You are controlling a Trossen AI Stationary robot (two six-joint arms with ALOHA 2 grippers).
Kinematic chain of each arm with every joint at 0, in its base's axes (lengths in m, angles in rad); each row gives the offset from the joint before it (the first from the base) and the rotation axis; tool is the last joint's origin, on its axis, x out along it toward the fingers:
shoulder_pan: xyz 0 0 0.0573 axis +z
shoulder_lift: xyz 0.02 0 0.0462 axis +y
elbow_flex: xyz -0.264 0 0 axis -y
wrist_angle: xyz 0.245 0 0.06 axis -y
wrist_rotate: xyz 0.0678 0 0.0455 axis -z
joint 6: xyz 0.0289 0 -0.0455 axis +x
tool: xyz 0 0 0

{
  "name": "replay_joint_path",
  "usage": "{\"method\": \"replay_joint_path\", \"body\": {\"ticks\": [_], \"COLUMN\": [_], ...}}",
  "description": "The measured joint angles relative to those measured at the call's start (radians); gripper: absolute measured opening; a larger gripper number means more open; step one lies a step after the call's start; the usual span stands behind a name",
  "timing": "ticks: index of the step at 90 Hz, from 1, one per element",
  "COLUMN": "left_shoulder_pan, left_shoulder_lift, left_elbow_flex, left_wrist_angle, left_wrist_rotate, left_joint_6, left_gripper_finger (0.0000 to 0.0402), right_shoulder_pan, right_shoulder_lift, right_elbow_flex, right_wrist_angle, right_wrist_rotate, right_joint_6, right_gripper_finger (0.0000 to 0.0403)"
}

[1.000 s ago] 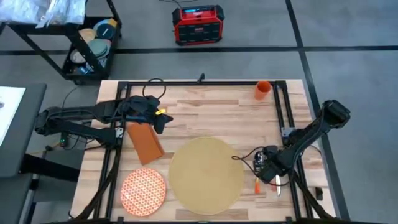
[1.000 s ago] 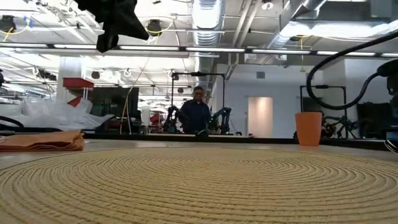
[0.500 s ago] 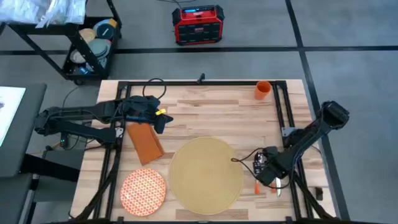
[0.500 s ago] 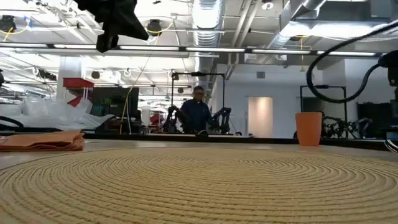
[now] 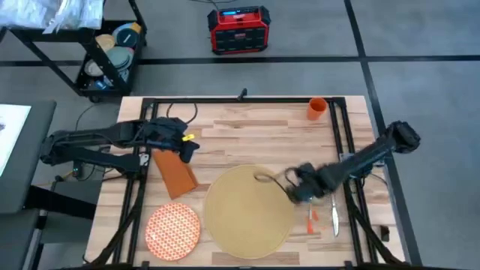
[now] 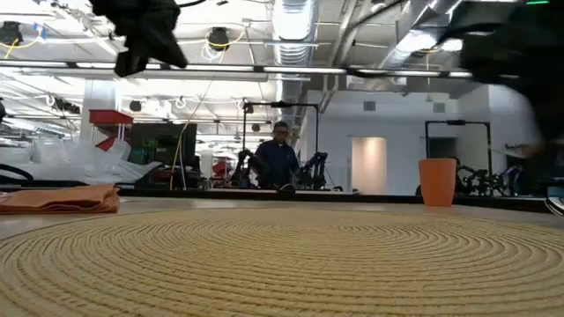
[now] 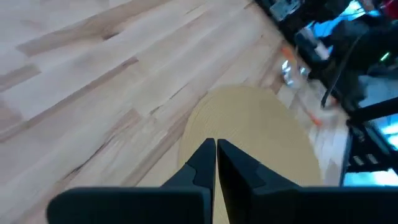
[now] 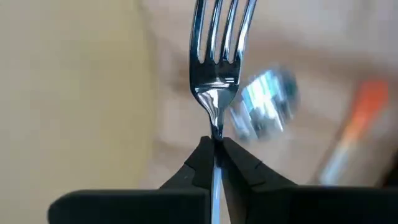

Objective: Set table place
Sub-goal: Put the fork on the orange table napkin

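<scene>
The right pincer [image 5: 294,186], at the placemat's [image 5: 247,210] right edge, is clamped on the fork [image 8: 216,56] by its thin neck, so the fork could swivel or slip. The left pincer [image 7: 216,163], closed and empty, hovers near the napkin [image 5: 174,171]; plate [image 5: 173,229] and cup [image 5: 316,109] lie well apart.

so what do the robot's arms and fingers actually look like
Both arms are dark, slim and jointed, with loose black cables looping beside them. The left gripper carries a small yellow marking. Each wrist view shows a flat black bar bearing two tapered black fingers, the right gripper alike.

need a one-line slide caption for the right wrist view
Right gripper shut on a steel fork, tines forward, beside the woven placemat.
</scene>
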Motion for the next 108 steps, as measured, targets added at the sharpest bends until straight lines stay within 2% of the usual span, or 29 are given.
{"method": "replay_joint_path", "body": {"ticks": [17, 35, 48, 71, 91, 108], "left_shoulder_pan": [0.056, 0.062, 0.062, 0.062, 0.062, 0.062], "left_shoulder_lift": [-0.176, -0.328, -0.384, -0.393, -0.394, -0.394], "left_elbow_flex": [-0.067, -0.172, -0.197, -0.197, -0.197, -0.197], "left_wrist_angle": [-0.145, -0.246, -0.243, -0.237, -0.233, -0.233], "left_wrist_rotate": [-0.036, -0.036, -0.037, -0.038, -0.083, -0.095], "left_joint_6": [-0.061, -0.176, -0.203, -0.205, -0.205, -0.205], "left_gripper_finger": [0.0, 0.0, 0.0, 0.0, 0.0, 0.0], "right_shoulder_pan": [-0.267, -0.419, -0.458, -0.486, -0.533, -0.577], "right_shoulder_lift": [0.085, 0.272, 0.442, 0.704, 0.822, 0.865], "right_elbow_flex": [0.14, 0.295, 0.451, 0.748, 0.922, 0.962], "right_wrist_angle": [0.051, 0.169, 0.224, 0.238, 0.239, 0.25], "right_wrist_rotate": [0.063, 0.037, -0.023, -0.129, -0.161, -0.168], "right_joint_6": [-0.401, -0.68, -0.831, -0.994, -1.078, -1.139], "right_gripper_finger": [0.0, 0.0, 0.0, 0.0, 0.0, 0.0]}}
